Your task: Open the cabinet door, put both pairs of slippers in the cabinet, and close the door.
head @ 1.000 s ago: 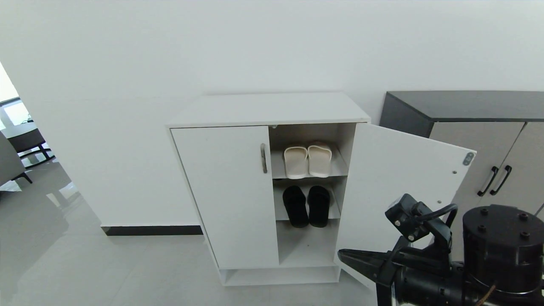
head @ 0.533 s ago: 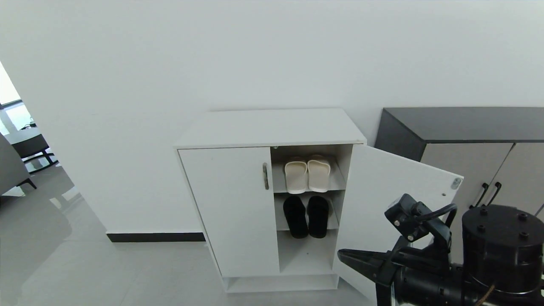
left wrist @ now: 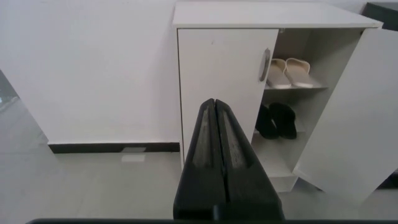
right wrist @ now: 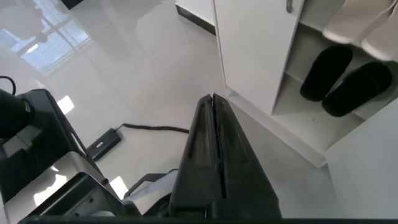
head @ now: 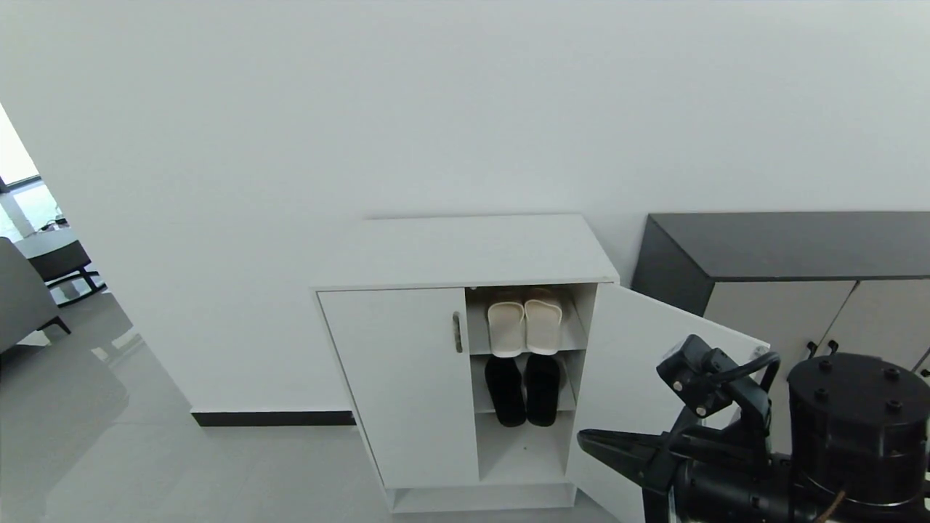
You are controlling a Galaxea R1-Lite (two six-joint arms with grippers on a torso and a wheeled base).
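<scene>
Against the wall, cabinet (head: 465, 250): left half shut, right half exposed.
Door (head: 625, 363): swung wide; closing looks like the one step left. The left wrist view gives its lower edge, which is covered in the head view.
Slippers: white pair (head: 524, 323) on the upper shelf, black pair (head: 523, 388) beneath.
Right gripper (head: 585, 438): fingers pressed together, empty, near the door, suited to pushing.
Left gripper (left wrist: 215, 102): fingers together, empty.

- cabinet (head: 465, 250): plain white all over, open door (head: 632, 378) too
- handle (head: 457, 332): dull silver
- cream slippers (head: 524, 327): off-white, no pattern
- black slippers (head: 523, 388): solid black
- sideboard (head: 785, 243): near-black top, greyish-beige doors
- floor (head: 182, 472): glossy pale grey tile
- skirting (head: 272, 418): black
- left gripper (left wrist: 214, 102), right gripper (right wrist: 213, 98): black
</scene>
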